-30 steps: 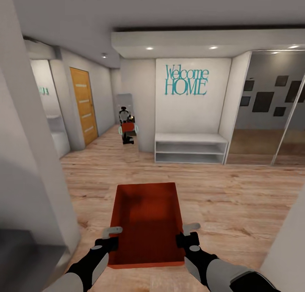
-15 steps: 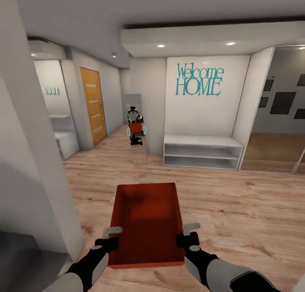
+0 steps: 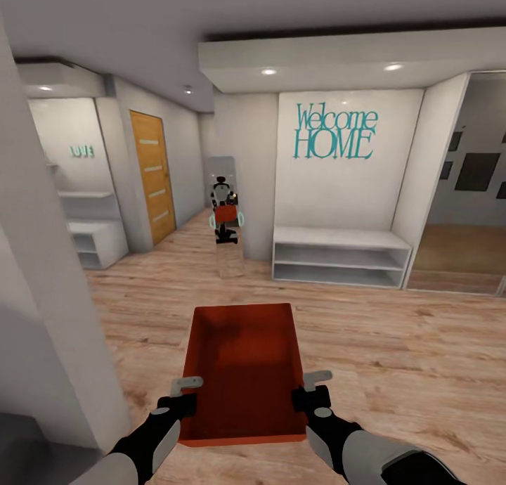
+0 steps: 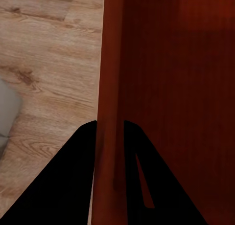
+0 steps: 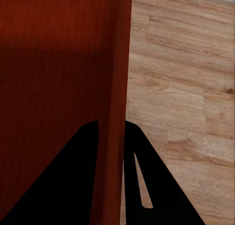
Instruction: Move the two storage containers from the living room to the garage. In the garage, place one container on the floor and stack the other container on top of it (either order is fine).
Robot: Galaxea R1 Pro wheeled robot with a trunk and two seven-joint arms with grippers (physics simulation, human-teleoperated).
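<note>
One orange-red storage container [image 3: 242, 372], open at the top, hangs level in front of me above light wood planks. My left gripper [image 3: 184, 393] is shut on its left wall near the close end, and my right gripper [image 3: 309, 390] is shut on its right wall. In the left wrist view the left gripper [image 4: 108, 127] has a dark finger on each side of the red wall [image 4: 110, 63]. The right wrist view shows the right gripper [image 5: 111, 124] pinching the other wall [image 5: 120, 49] the same way. The garage and its concrete floor are out of view.
I stand in a hallway. A white wall corner [image 3: 42, 295] is close on my left. Ahead are a white low shelf bench [image 3: 341, 256] under "Welcome HOME" lettering, a tall mirror [image 3: 225, 204], a tan wooden door [image 3: 153, 176] and a white shelf [image 3: 95, 240].
The whole view has swung left, so the bench, door and lettering sit further right in the picture. The container and both grippers keep the same hold.
</note>
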